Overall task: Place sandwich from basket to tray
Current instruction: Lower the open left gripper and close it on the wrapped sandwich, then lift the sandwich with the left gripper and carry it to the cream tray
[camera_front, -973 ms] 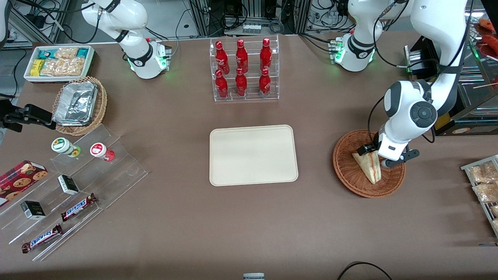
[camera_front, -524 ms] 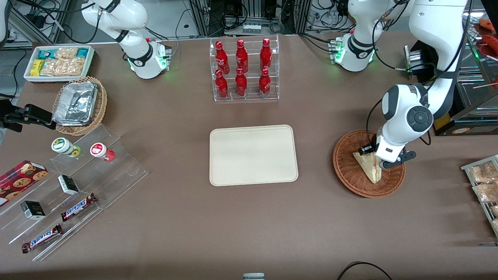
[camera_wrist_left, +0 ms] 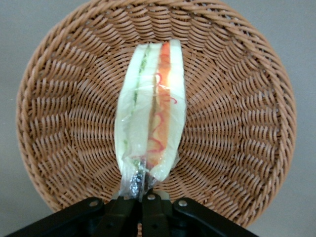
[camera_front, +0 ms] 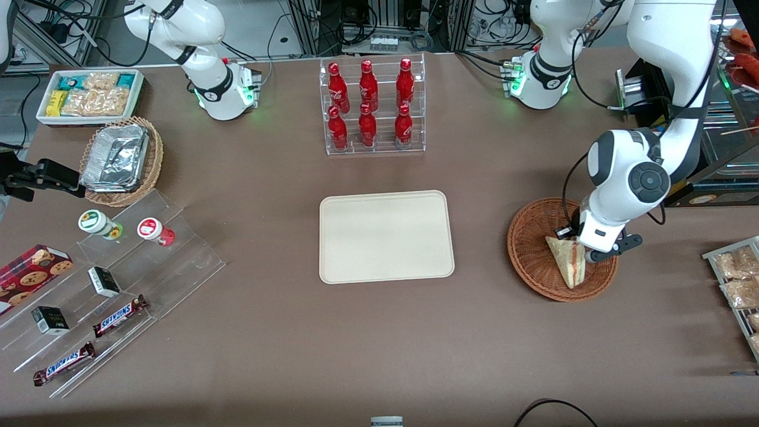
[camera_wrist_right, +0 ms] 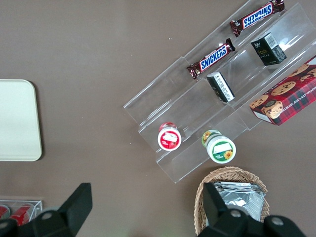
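Since 1 second ago the gripper (camera_front: 583, 251) has shifted a little nearer the front camera and toward the working arm's end of the table, staying low over the basket (camera_front: 529, 249). The sandwich (camera_front: 567, 264) has moved with it and now lies slightly closer to the basket's near rim. It is still inside the basket, well apart from the tray (camera_front: 385, 237), which is unchanged and bare at the middle of the table. In the left wrist view the fingers (camera_wrist_left: 148, 213) are clenched on the crimped end of the sandwich's clear wrapper, and the cut edge with its green and red-orange layers faces the camera. Whether the wedge is lifted off the wicker or resting on it cannot be told. Counted, there is 1 sandwich, 1 reddish-brown basket and 1 tray. Farther from the camera than the tray, a clear rack (camera_front: 375, 148) holds 6 red bottles (camera_front: 367, 104). Toward the parked arm's end, a stepped clear stand (camera_front: 190, 255) carries 2 Snickers bars (camera_front: 120, 315), 2 small dark boxes (camera_front: 104, 281) and 2 round jars (camera_front: 95, 222). Beside it lies 1 cookie box (camera_front: 32, 270). Farther from the camera sit 1 tan basket (camera_front: 153, 160) of foil trays and 1 white bin (camera_front: 139, 89) of snack packets.
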Robot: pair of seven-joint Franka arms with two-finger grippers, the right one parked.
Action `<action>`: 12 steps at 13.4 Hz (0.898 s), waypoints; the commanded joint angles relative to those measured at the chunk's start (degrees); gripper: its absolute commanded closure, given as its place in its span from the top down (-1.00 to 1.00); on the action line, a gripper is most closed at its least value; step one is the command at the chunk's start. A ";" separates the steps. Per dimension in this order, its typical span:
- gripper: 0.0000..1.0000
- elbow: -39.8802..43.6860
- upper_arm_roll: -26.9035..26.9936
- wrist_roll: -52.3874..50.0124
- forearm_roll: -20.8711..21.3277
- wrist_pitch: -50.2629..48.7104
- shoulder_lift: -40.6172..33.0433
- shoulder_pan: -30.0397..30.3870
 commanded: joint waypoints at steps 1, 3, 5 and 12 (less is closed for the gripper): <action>-1.00 6.36 -0.23 -1.05 2.33 -8.80 -1.06 -0.45; -1.00 7.96 -0.49 -1.31 2.43 -11.37 -2.20 -0.54; -1.00 8.14 -0.58 -2.54 2.34 -12.34 -4.48 -1.58; -1.00 19.90 -0.76 -5.27 1.29 -22.80 -4.41 -11.94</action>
